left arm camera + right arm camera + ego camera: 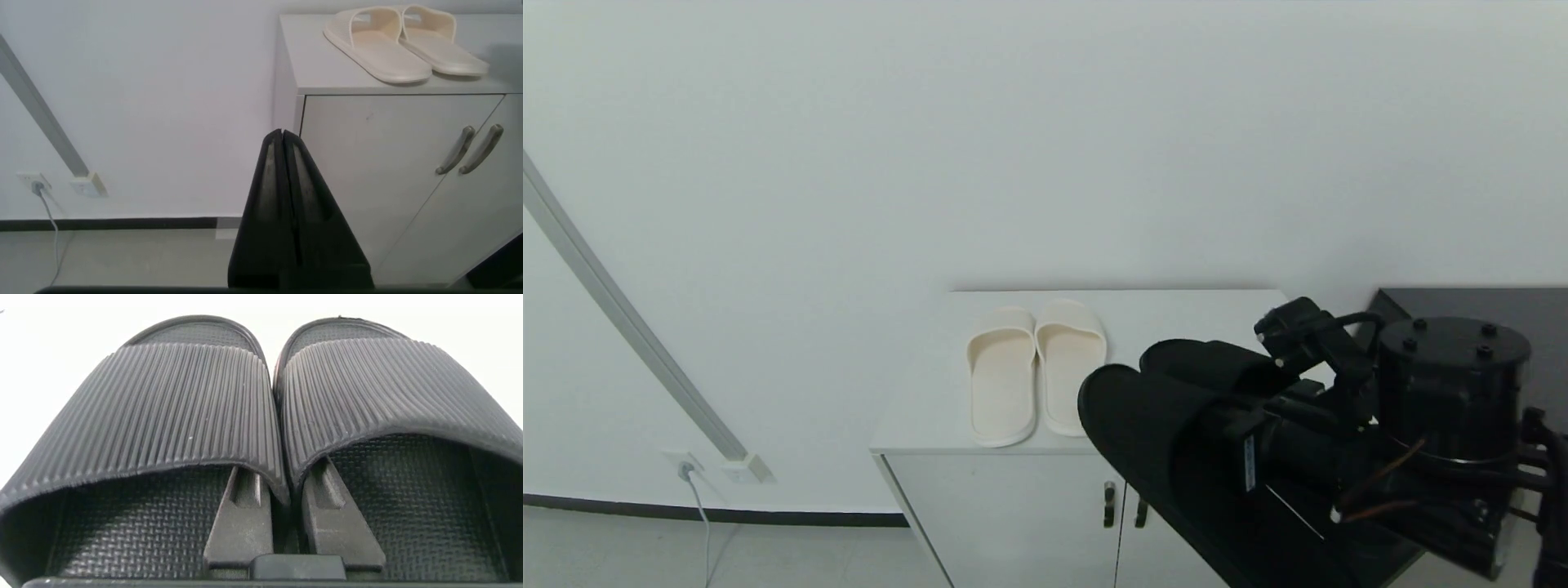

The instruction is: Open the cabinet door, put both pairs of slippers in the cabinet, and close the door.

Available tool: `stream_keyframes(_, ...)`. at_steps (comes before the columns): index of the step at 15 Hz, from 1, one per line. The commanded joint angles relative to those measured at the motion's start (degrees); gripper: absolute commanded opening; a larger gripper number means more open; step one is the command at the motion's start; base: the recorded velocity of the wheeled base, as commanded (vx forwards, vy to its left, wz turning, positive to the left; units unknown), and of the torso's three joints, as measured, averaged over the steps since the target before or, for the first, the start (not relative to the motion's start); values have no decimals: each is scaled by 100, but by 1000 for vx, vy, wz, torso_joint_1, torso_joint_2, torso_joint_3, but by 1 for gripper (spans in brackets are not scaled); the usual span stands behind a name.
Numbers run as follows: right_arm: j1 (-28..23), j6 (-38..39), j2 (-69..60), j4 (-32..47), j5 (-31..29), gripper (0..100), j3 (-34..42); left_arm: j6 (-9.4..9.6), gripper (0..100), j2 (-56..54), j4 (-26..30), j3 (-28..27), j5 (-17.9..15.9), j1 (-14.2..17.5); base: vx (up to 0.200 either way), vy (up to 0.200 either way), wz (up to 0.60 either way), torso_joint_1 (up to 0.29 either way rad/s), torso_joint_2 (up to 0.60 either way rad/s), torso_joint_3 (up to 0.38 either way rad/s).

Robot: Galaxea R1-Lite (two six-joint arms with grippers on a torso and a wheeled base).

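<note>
The black pair (1168, 408) hangs in the air in front of the cabinet (996, 506), above its right door, toes pointing away from me toward the wall, the 2 slippers side by side. The right gripper (282, 498) carries them. 1 finger sits inside each slipper under its strap, and the fingers (237, 527) are clamped on the 2 inner walls that meet between them.

The white pair (1036, 376) lies flat on the cabinet top, toes to the wall, near the front edge and over the left door.

Both doors are shut. The 2 handles (1108, 504) are upright bars just beside each other at the middle seam, below the held pair.

The left gripper (282, 139) sits low, off the cabinet's left front corner, with its fingers (306, 204) pressed together and holding nothing. From it the handles lie ahead and across toward my right, well apart from the tips.

As I read it, the door comes first, and the left arm is the one for it since the right is loaded. The fingers need to part and straddle a bar across its upright axis. The nearer, left-door handle looks like the one to take.
</note>
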Motion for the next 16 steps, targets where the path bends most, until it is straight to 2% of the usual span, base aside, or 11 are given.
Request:
stream_keyframes(1, 177, 1, -515, 157, 102, 0, 215, 0, 0, 8, -1, 0, 1, 1, 0, 0, 0, 0, 0, 0)
stream_keyframes(11, 212, 1, -489, 148, 102, 0, 355, 0, 0, 8, -1, 0, -7, 1, 0, 0, 0, 0, 0, 0)
stream_keyframes(16, 230, 1, -427, 140, 102, 0, 382, 0, 0, 8, -1, 0, -7, 1, -200, 0, 0, 1, 3, 1)
